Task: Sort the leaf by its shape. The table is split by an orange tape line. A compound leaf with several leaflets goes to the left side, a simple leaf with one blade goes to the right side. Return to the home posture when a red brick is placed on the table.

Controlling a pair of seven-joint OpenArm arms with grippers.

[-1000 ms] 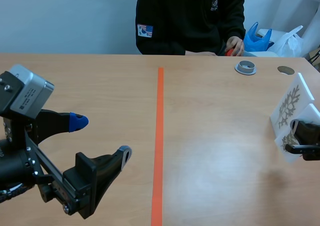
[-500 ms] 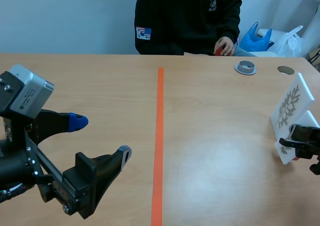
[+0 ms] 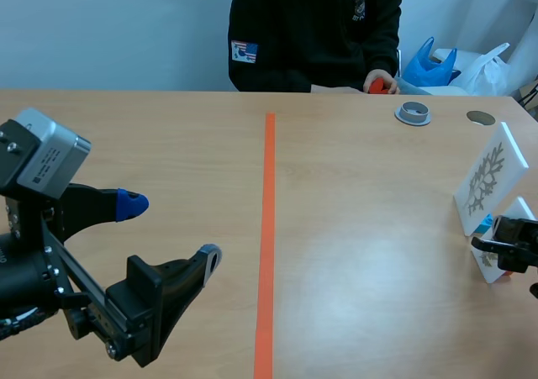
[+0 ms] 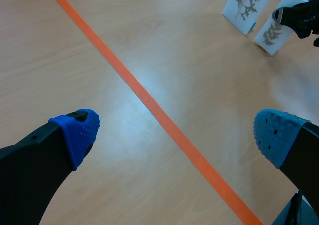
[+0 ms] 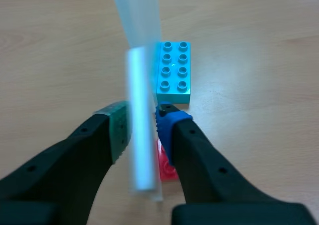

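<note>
the right pincer (image 5: 141, 130) has sunk over the last second. the leaf card (image 5: 139, 170) it pinches is now low at the right edge of the tabletop (image 3: 361, 228), just nearer than the second card (image 3: 490, 177). placement on the right side looks almost done, with only the release left. the left pincer (image 4: 178, 132) hangs spread at near left. a person's hand (image 3: 385, 78) at the far edge holds something red, not yet set down.
</note>
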